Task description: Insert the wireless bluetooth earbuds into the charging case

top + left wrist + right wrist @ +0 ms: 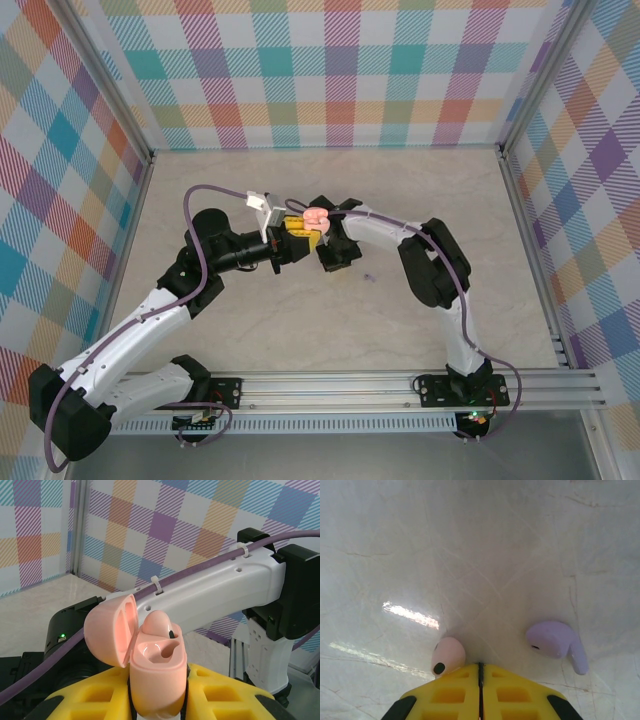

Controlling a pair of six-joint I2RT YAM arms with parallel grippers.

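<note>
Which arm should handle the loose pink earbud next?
Probably right. The right hand is shut with the pink earbud right beside it. The left hand is occupied, gripping the open case, one slot free.

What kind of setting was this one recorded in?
Most likely a lab test cell for tabletop robots: a pale marble-look tabletop boxed in by plaid-printed walls on metal framing, with the left arm and right arm bolted to an aluminium rail at its near edge.
</note>
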